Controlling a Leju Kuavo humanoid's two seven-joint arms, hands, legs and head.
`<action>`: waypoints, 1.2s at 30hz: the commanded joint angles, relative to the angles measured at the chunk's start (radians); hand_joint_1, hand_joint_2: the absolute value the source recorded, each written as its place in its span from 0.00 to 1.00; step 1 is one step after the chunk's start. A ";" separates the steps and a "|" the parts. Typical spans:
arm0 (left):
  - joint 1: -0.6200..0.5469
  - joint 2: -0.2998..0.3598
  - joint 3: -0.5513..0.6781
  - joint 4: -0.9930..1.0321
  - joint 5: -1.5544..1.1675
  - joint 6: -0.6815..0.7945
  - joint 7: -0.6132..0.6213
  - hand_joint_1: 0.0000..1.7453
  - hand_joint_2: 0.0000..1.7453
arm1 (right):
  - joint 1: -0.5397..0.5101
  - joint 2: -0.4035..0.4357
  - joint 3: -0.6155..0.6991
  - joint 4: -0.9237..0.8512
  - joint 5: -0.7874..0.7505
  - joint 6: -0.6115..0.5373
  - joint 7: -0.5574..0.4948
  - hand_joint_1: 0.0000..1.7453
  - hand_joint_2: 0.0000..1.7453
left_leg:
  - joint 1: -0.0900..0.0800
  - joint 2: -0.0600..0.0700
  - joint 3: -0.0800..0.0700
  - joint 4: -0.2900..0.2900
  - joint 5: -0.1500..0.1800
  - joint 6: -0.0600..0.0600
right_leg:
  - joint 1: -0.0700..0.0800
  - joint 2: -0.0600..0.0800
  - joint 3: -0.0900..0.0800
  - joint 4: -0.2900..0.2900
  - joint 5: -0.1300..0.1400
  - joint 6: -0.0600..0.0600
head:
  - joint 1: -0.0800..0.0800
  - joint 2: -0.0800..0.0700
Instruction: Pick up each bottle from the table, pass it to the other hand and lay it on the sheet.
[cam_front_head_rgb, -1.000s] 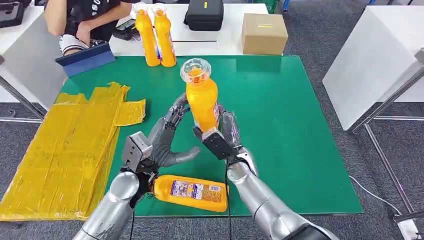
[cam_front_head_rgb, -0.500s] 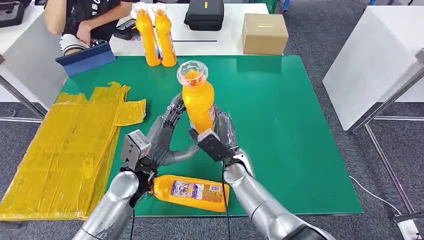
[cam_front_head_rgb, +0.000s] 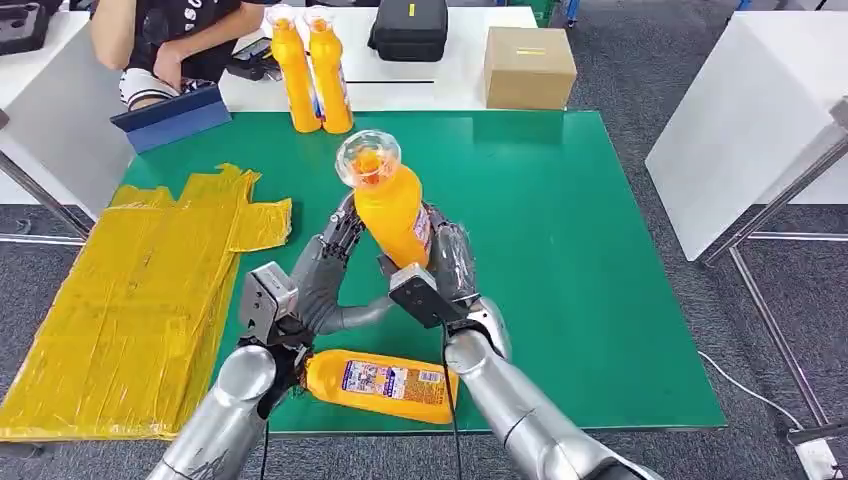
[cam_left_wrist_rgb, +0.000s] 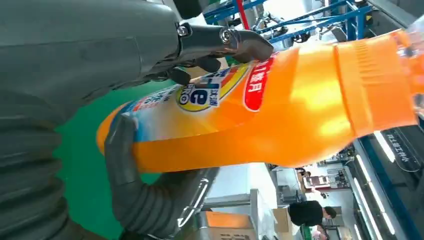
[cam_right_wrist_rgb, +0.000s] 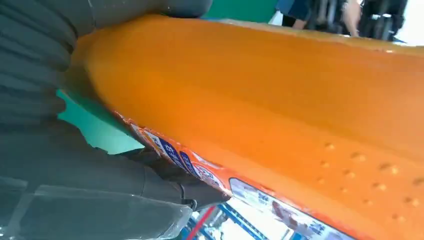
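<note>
Above green table (cam_front_head_rgb: 600, 250), upright orange bottle (cam_front_head_rgb: 390, 205) gripped between left hand (cam_front_head_rgb: 325, 275) and right hand (cam_front_head_rgb: 445, 265)

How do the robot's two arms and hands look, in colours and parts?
Both arms are silver metal tubes. The left hand and right hand are grey with darker fingers, and a grey ribbed cover sits at the wrist. A boxy module and thin black cable sit behind each hand.

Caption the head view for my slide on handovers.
Both hands, left hand and right hand, hold an upright bottle above the green mat.
</note>
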 joint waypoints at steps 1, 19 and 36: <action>-0.040 0.013 -0.069 0.069 -0.015 -0.001 0.039 0.00 1.00 | -0.018 0.015 0.172 -0.033 0.046 -0.004 -0.026 1.00 1.00 | 0.000 0.001 0.002 0.000 -0.001 -0.002 | 0.000 0.000 0.001 0.000 -0.001 -0.001 | 0.000 0.000; -0.028 0.021 -0.055 0.075 -0.010 0.005 0.005 0.00 1.00 | -0.053 0.004 0.134 -0.035 0.014 -0.053 -0.046 1.00 1.00 | 0.000 0.001 0.001 0.000 -0.001 -0.002 | 0.000 0.000 0.001 0.000 -0.001 -0.001 | 0.000 0.000; 0.013 0.063 0.082 -0.093 0.018 0.053 -0.026 0.00 1.00 | 0.009 -0.039 0.104 -0.223 -0.023 -0.059 -0.008 1.00 1.00 | 0.000 0.001 0.003 0.000 -0.002 -0.002 | 0.000 0.001 0.002 0.000 -0.001 -0.001 | 0.000 0.000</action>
